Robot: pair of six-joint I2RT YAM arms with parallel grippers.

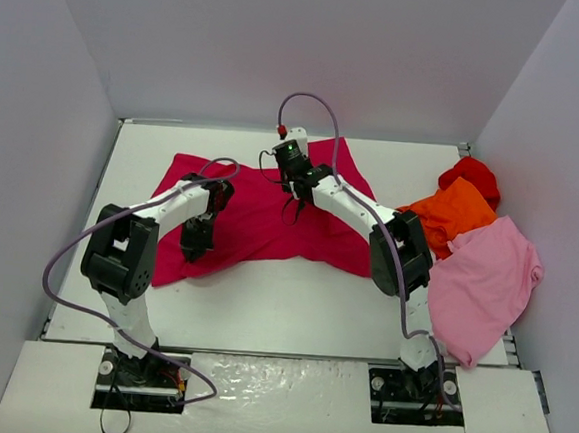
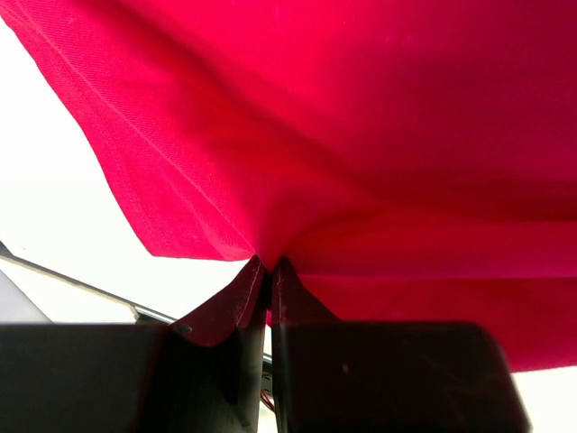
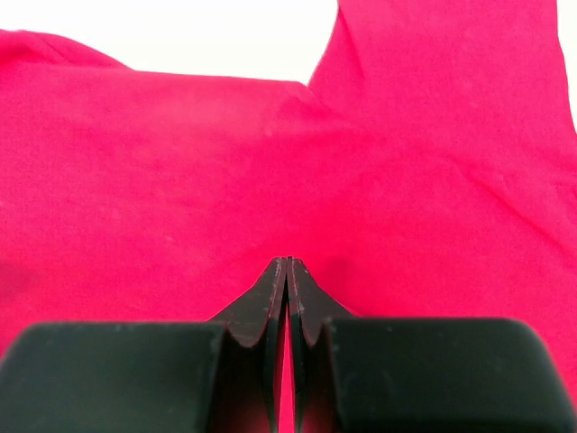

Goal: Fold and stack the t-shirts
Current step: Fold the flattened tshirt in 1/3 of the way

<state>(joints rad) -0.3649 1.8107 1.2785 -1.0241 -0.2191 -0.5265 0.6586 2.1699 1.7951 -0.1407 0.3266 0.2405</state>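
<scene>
The crimson-magenta t-shirt (image 1: 260,214) lies spread across the middle of the table. My left gripper (image 1: 192,253) is at its front left edge, shut on the t-shirt. In the left wrist view the cloth (image 2: 361,135) hangs lifted, its folds running into the closed tips of the left gripper (image 2: 268,263). My right gripper (image 1: 292,215) points down over the shirt's middle, near the back. The right wrist view shows the right gripper (image 3: 288,262) shut, its tips against flat cloth (image 3: 180,162) with no fold seen between them.
Three more t-shirts lie in a heap at the right: a red one (image 1: 471,176) at the back, an orange one (image 1: 452,211) and a larger light pink one (image 1: 483,284) reaching the front right edge. White walls enclose the table on three sides.
</scene>
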